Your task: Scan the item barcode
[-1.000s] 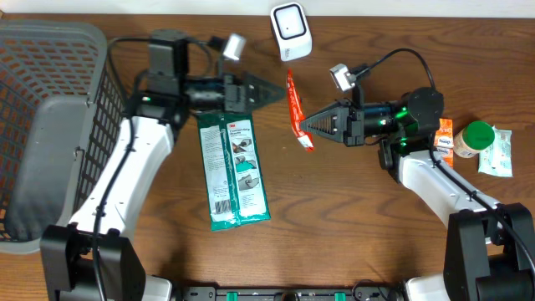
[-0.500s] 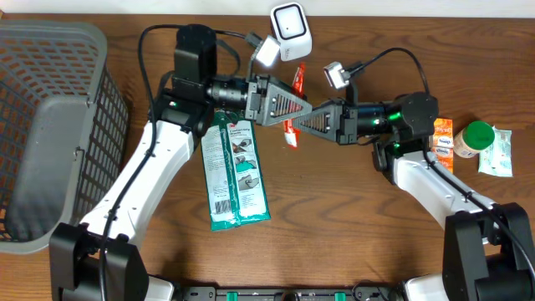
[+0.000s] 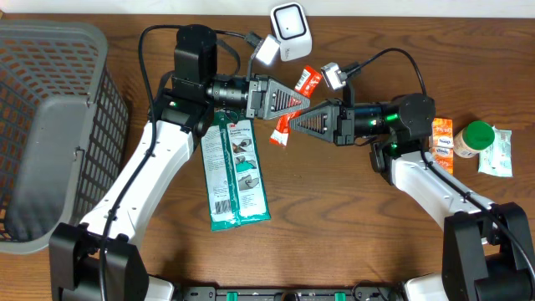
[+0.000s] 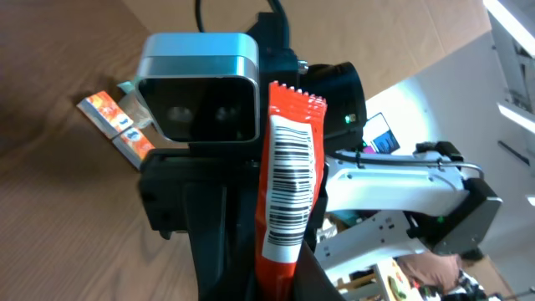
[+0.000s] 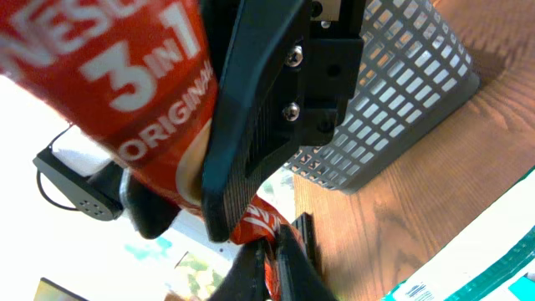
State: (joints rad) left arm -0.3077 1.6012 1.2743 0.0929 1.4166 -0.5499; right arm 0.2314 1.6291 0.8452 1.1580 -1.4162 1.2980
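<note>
The coffee sachet is off the table and hangs in the air near the middle of the back edge, just in front of the white barcode scanner, slanting from its upper end by the scanner down toward the front. Both claws are pressed together on it: the left gripper pinches it from the left side and the right gripper pinches its lower part from the right, so the packet is shared between the two arms. In the left wrist view the printed barcode runs down the sachet's face in plain sight, turned toward that camera; the right wrist view shows the opposite face with its "3 in 1 Original" lettering. So the pick-up is done and the code side is found — what looks left is turning that face to the scanner's window and holding it there, which probably means one claw letting go first. Whether the code already faces the scanner cannot be told. A green 3M packet lies flat left of centre, a grey basket stands at the left edge, and a green-capped bottle sits near the right edge.
</note>
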